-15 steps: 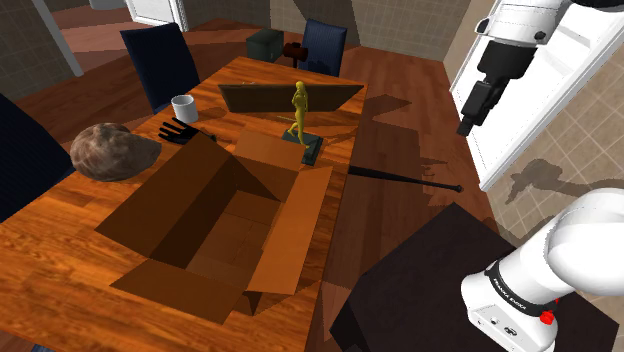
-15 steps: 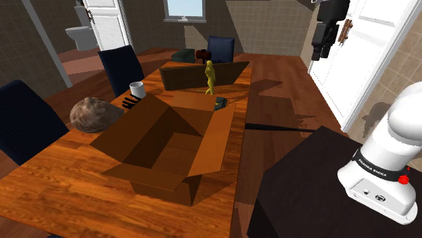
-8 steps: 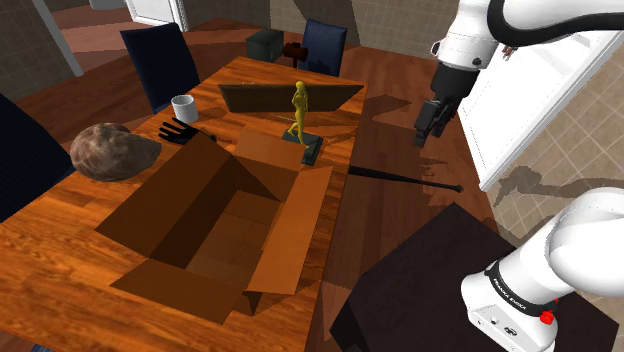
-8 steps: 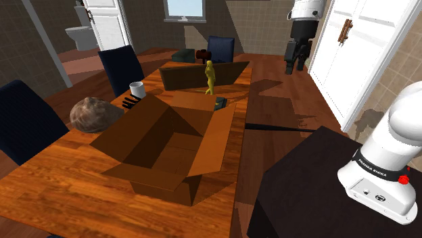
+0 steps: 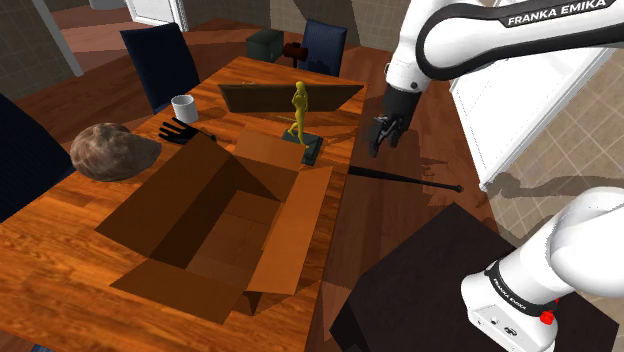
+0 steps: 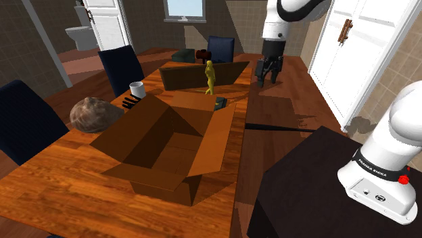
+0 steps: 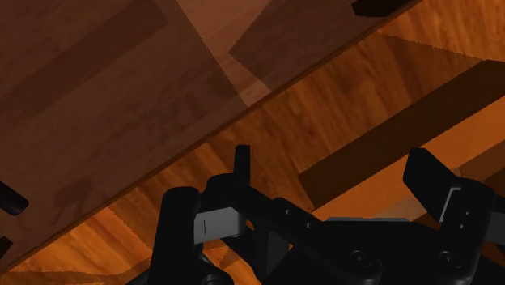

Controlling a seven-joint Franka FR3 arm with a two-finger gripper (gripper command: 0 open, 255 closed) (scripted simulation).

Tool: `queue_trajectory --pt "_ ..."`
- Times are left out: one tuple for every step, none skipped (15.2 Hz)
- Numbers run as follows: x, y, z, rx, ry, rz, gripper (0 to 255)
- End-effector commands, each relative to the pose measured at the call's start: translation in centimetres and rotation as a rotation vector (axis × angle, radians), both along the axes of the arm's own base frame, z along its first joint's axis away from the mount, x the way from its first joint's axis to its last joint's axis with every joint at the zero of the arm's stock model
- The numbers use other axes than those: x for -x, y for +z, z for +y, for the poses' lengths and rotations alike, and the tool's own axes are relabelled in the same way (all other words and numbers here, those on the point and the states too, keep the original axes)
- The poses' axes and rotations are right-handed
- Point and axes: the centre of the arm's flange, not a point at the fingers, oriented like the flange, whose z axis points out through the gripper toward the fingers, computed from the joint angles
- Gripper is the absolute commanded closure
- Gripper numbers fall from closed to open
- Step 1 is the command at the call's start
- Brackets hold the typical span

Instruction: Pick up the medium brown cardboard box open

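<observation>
A big brown cardboard box [image 5: 215, 225] [image 6: 169, 145] lies in the middle of the wooden table [image 5: 60, 260], its flaps spread wide and nothing inside it. A darker brown open box [image 5: 290, 97] [image 6: 203, 73] stands at the table's far end, behind a yellow figurine [image 5: 298, 112]. My black gripper [image 5: 379, 145] [image 6: 265, 80] hangs off the table's edge on the shoulder view's right, level with the figurine and well apart from both boxes. In the wrist view the gripper [image 7: 328, 206] is open, with the table edge and floor beneath it.
A brown rock [image 5: 112, 150], a white mug [image 5: 184, 107] and a black glove-like thing [image 5: 180, 130] sit on the table's far left. A black rod [image 5: 405, 180] lies on the floor beside the table. Blue chairs [image 5: 160, 60] ring the table; white doors [image 6: 352, 61] stand to the right.
The arm has swung away from the white doors, leftward and down, bringing the gripper close to the table's edge near the figurine. Nothing on the table has moved.
</observation>
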Motion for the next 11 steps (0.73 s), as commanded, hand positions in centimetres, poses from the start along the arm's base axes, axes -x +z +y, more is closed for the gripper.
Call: queue_trajectory --pt "-1.7 -1.6 1.2 -0.002 -0.004 -0.006 0" --pt "-2.5 -2.3 1.8 -0.002 -0.006 -0.008 0" --pt "-3.4 -3.1 2.3 -0.003 -0.008 -0.01 0" --pt "-4.3 -3.9 2.9 -0.003 -0.01 -0.013 0" --pt "-5.1 -4.6 3.5 -0.004 -0.012 -0.015 0" --pt "-6.0 -5.4 4.1 -0.004 -0.014 -0.017 0" --pt "-6.9 -6.2 4.6 -0.005 -0.016 -0.019 0" --pt "-7.7 -6.9 5.2 -0.005 -0.017 -0.022 0" --pt "-8.6 -7.7 5.8 -0.006 -0.019 -0.024 0" --pt "-9.5 -8.4 6.4 -0.006 -0.021 -0.026 0" --pt "-10.4 -9.2 6.9 -0.007 -0.023 -0.028 0"
